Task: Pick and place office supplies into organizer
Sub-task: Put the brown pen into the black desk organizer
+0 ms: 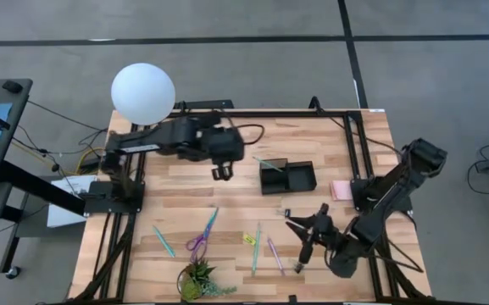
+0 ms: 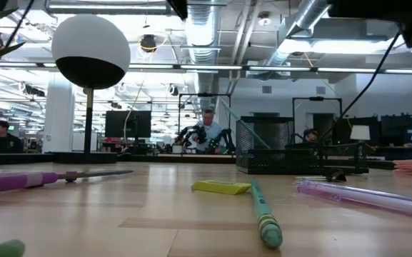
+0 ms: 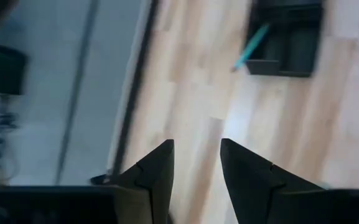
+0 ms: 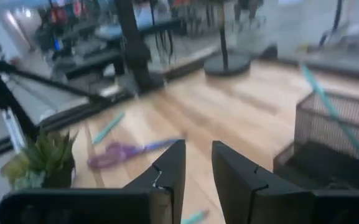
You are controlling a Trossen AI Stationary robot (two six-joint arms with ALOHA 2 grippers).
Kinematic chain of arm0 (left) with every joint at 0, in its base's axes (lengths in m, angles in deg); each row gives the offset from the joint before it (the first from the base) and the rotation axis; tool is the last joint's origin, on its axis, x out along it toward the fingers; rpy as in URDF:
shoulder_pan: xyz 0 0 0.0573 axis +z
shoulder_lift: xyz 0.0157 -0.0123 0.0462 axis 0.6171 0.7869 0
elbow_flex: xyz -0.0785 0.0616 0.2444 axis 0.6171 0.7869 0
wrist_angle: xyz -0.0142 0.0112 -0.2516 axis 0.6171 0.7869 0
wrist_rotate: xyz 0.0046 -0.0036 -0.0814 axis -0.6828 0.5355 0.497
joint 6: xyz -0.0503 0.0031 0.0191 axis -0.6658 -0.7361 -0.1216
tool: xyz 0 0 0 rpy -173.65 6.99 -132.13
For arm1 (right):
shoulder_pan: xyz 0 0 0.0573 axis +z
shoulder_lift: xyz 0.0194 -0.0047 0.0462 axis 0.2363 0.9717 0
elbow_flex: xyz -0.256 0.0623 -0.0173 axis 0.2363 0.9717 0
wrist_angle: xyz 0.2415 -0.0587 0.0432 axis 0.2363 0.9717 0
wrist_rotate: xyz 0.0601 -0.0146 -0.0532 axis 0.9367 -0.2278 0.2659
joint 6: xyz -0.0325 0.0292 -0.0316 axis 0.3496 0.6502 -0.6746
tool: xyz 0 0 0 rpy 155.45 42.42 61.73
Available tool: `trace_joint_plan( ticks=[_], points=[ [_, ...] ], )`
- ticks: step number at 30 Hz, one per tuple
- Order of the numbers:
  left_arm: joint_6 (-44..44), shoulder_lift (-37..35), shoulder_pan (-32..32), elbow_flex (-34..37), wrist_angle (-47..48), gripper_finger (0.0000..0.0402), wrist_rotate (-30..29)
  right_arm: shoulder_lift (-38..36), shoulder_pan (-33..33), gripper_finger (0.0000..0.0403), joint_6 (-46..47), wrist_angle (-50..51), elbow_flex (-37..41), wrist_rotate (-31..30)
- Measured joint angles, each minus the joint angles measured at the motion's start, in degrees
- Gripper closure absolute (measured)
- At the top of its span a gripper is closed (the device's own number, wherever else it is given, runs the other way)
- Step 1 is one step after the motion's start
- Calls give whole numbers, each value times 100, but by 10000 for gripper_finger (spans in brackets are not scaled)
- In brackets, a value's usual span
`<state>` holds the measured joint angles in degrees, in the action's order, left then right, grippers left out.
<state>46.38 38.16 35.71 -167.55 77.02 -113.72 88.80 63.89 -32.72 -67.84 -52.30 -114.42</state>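
Observation:
The black mesh organizer (image 1: 286,176) stands on the table's far middle, with a teal pen (image 1: 269,163) leaning out of its taller compartment. My left gripper (image 1: 221,172) hovers open to its left and holds nothing. My right gripper (image 1: 303,241) is open near the table's near right, pointing left over the pens. A teal pen (image 1: 257,246), a pink pen (image 1: 275,254), a yellow piece (image 1: 248,239), the purple-handled scissors (image 1: 200,237) and another teal pen (image 1: 163,241) lie flat. The pink sticky pad (image 1: 340,190) lies right of the organizer, and a black clip (image 1: 286,212) lies below it.
A white globe lamp (image 1: 142,91) stands at the far left corner. A small green plant (image 1: 200,284) sits at the near edge. Bare wood lies between the organizer and the row of pens. People and desks show in the room behind the table.

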Motion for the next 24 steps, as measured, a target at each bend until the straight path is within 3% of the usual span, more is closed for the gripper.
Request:
trace_joint_plan(
  ticks=[5, 7, 11, 17, 20, 24],
  points=[
    [-621, -1022, -256, 873, 98, 274, -746, -576, -284, 339, 1899, 2526, 1, 1832],
    [-947, -1597, -362, 1424, -8, 274, -809, -739, -432, 341, 2106, 3256, 9, 2531],
    [-1364, -2733, -572, 3134, -1024, 274, -921, -866, -650, 342, 1025, 3180, 7, 3423],
    [-983, -4121, -824, 6075, -4015, 274, -556, -874, -782, 342, -692, 2978, -3, 5193],
    [-819, -4524, -808, 6990, -5058, 274, -216, -810, -822, 342, -918, 2967, -1, 5380],
    [-796, -4900, -783, 7599, -5410, 274, -182, -678, -1021, 342, -931, 2982, -4, 5380]
  ],
)
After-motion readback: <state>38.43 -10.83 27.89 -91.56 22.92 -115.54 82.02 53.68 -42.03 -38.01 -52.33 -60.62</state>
